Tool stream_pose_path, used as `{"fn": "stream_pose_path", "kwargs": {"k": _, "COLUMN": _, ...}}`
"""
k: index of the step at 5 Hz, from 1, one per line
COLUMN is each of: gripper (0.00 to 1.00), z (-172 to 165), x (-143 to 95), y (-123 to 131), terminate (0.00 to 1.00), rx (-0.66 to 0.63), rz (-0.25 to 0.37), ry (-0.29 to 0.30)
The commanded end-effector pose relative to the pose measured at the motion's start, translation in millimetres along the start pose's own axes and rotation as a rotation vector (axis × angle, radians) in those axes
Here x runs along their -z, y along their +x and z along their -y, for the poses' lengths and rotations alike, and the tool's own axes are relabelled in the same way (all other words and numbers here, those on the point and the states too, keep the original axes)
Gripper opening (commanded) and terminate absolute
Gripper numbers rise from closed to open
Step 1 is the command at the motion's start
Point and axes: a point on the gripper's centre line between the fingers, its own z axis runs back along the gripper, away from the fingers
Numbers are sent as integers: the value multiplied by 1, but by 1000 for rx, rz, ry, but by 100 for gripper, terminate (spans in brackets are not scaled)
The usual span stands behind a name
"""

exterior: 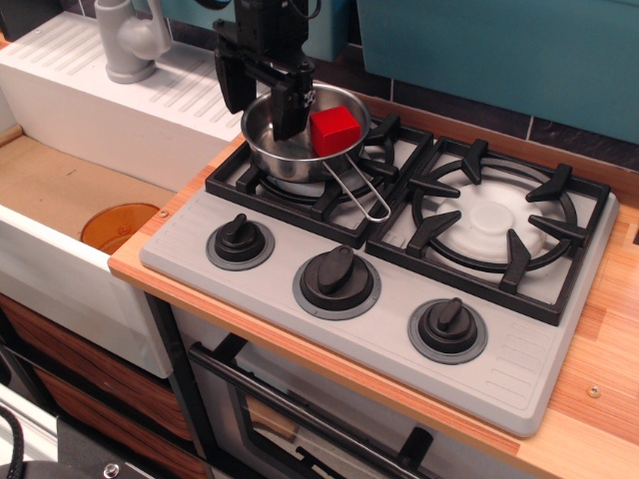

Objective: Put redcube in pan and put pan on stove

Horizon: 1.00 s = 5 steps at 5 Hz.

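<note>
The gripper [262, 92] hangs over the far-left rim of the pan [285, 148], its 2 black fingers spread apart with 1 outside the rim and 1 dipping inside the bowl, gripping nothing. Just right of the inner finger, the redcube [334, 131] lies in the pan against its right side. The pan sits on the left burner grate of the stove [379, 329], its wire handle pointing away from the gripper toward the front right.
</note>
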Motion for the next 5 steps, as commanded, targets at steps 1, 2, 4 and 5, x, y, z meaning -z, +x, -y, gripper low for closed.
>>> {"fn": "stream_pose_path", "kwargs": {"k": 1, "gripper": 100, "z": 7, "x": -65, "y": 5, "terminate": 0, "rx": -16, "rz": 64, "ry": 67}}
{"fn": "stream_pose_path", "kwargs": {"k": 2, "gripper": 100, "z": 16, "x": -71, "y": 2, "terminate": 0, "rx": -28, "rz": 56, "ry": 73}}
{"fn": "stream_pose_path", "kwargs": {"k": 4, "gripper": 100, "z": 37, "x": -79, "y": 2, "terminate": 0, "rx": -36, "rz": 36, "ry": 14}}
{"fn": "stream_pose_path", "kwargs": {"k": 5, "gripper": 100, "z": 46, "x": -78, "y": 3, "terminate": 0, "rx": -25, "rz": 19, "ry": 46}}
